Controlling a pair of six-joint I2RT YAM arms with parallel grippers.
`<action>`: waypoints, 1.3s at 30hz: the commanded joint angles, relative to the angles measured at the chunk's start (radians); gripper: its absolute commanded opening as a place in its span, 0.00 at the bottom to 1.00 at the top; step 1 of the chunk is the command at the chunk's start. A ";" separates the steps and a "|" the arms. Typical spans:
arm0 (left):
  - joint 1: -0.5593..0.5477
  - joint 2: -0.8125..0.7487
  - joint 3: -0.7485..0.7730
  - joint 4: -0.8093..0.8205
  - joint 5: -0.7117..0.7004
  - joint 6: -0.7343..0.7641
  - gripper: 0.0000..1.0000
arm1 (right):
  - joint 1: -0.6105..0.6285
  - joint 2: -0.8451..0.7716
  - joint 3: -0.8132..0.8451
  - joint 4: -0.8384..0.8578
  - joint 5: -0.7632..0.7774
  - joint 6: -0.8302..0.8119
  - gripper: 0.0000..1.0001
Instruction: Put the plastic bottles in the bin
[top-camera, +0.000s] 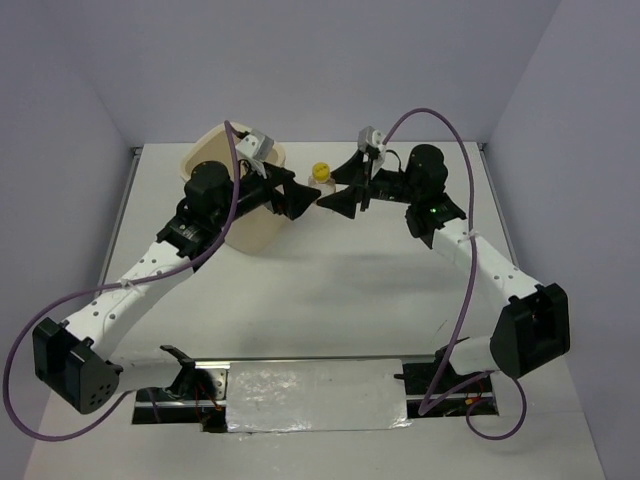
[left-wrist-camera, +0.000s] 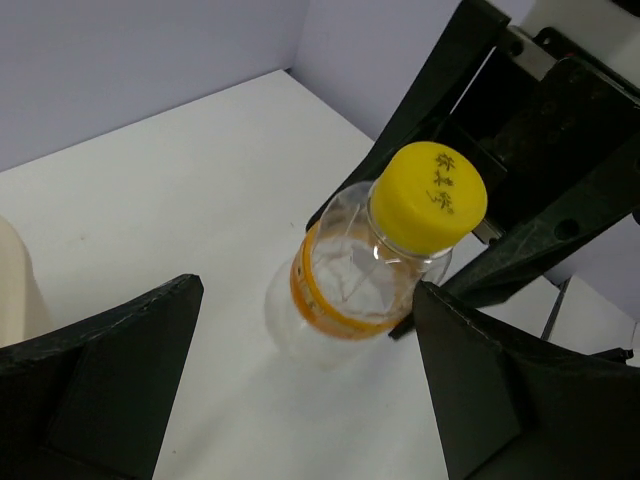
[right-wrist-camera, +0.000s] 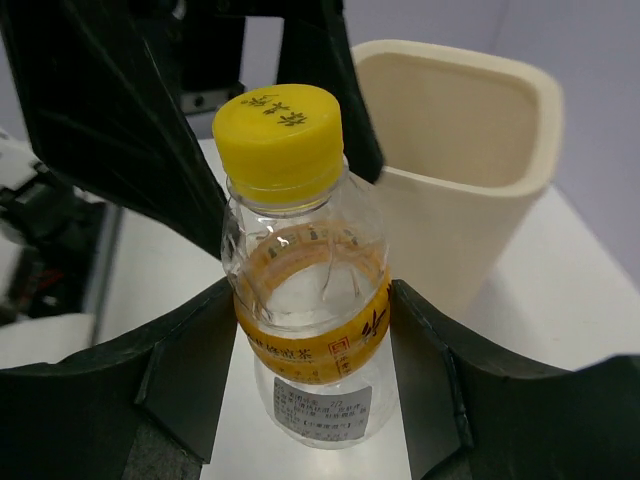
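Status: small clear bottle (right-wrist-camera: 305, 300) is held upright well above the white bench (top-camera: 330, 290), towards the far side, between the tips of the two arms. It has a yellow screw cap, an orange-yellow label band round the shoulder and a white printed sticker lower down. The contents look clear.

Right gripper (top-camera: 335, 192): its black fingers (right-wrist-camera: 190, 350) flank the bottle at label height. In the right wrist view both inner edges lie against the bottle wall with no gap showing, so I log it as clamped on the bottle (base off the bench, lifted).

Left gripper (left-wrist-camera: 305, 290): jaws spread wide. It faces the right gripper from the opposite side. In the left wrist view the bottle sits in the gap ahead of the fingertips, much nearer one finger (left-wrist-camera: 500, 390) than the other. I cannot tell whether that nearer finger touches it.

Bin (top-camera: 250, 225): cream-beige, upright, with a rounded-square rim that opens upward. It stands on the bench just left of the bottle in the overhead view, apart from it. The left arm's wrist crosses in front of the bin there and hides part of its rim. In the right wrist view it stands just behind the bottle.

A purple cable (top-camera: 470, 260) trails along each arm.
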 joint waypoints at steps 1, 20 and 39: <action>-0.014 -0.044 -0.052 0.179 -0.014 0.039 0.99 | 0.045 -0.045 0.019 0.008 0.017 0.181 0.18; -0.032 -0.057 -0.111 0.251 -0.057 0.020 0.99 | 0.132 -0.037 0.042 -0.162 0.115 0.067 0.18; -0.063 -0.098 -0.069 0.194 -0.085 0.246 0.99 | 0.135 0.015 0.169 -0.421 0.081 -0.070 0.20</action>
